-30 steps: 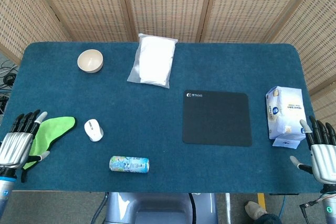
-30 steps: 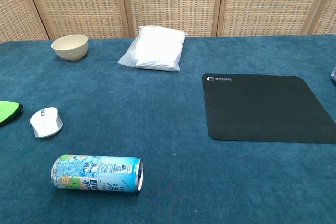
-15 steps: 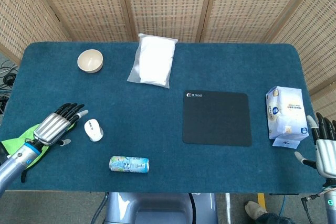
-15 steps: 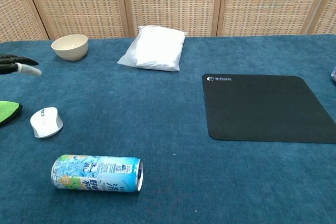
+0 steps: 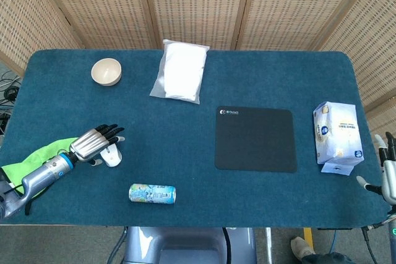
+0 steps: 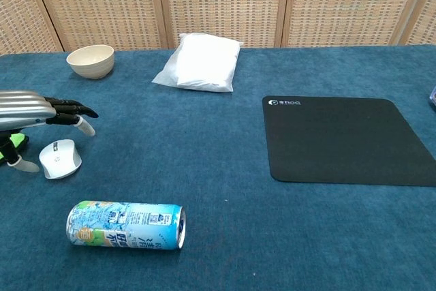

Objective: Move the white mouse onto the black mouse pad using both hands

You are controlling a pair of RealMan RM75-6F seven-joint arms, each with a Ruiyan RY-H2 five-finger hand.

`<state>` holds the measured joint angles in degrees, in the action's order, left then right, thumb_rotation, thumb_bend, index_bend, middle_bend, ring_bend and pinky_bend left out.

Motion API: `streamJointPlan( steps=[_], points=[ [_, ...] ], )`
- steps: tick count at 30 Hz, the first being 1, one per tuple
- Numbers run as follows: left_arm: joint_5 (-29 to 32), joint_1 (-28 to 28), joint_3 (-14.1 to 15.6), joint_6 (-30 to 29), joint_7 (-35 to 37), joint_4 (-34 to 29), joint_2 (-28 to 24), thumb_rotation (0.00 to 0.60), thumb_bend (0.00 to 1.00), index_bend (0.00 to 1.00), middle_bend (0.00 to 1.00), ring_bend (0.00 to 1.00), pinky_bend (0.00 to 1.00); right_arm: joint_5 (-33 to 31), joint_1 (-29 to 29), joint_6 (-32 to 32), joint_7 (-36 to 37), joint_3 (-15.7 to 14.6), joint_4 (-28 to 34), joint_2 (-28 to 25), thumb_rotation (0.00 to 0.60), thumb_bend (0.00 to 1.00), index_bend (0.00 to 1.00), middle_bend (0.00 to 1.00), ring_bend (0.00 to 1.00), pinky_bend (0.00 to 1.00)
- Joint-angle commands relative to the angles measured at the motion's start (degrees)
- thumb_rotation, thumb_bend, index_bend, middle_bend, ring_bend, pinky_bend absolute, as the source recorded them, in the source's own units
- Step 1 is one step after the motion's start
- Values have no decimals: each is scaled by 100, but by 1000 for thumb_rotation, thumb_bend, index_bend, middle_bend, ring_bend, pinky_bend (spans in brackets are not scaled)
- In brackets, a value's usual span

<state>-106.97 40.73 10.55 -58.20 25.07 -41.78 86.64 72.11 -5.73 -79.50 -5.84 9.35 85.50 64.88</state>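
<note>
Above rounded glossy mouse (image 5: 112, 156): metal-ribbed L hand (image 5: 94, 143).

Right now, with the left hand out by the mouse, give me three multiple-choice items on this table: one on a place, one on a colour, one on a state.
1. Where does the white mouse lie?
A. on the black mouse pad
B. on the blue cloth, near the table's left end
C. inside the bowl

2. What colour is the bowl?
A. cream
B. red
C. black

3. How does the drink can stand?
A. upright
B. on its side
C. held in a hand

Answers:
1. B: the chest view shows the mouse on the cloth by the left hand, far from the black mouse pad.
2. A: the head view shows a pale cream bowl at the back left.
3. B: the can lies flat on the table, its round end facing sideways, with no hand on it.
</note>
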Motion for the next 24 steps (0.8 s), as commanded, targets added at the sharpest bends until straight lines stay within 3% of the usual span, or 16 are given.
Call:
streamJointPlan(
  steps=[1, 7, 10, 19, 24],
  points=[
    [-35, 91, 84, 46, 123, 123, 132, 600, 220, 229, 98, 87, 173, -45, -6, 36, 30, 14, -39, 7, 600, 2, 0, 0, 0, 0],
    [-142, 121, 207, -300, 221, 458, 333, 600, 290, 493, 335, 276, 296, -133, -14, 113, 111, 36, -101, 3, 600, 2, 0, 0, 0, 0],
    [-151, 130, 191, -592, 210, 671, 403, 600, 322, 576, 405, 329, 326, -178, -17, 153, 166, 50, -121, -3, 600, 2, 0, 0, 0, 0],
    [-397, 543, 181, -1210, -4, 963, 421, 600, 306, 621, 438, 353, 338, -259, -42, 262, 261, 72, -160, -17, 600, 2, 0, 0, 0, 0],
    [-938, 996, 317, -2108, -356, 1718, 715, 600, 288, 636, 455, 357, 350, -335, -65, 359, 318, 88, -214, -10, 600, 4, 0, 0, 0, 0]
  ],
)
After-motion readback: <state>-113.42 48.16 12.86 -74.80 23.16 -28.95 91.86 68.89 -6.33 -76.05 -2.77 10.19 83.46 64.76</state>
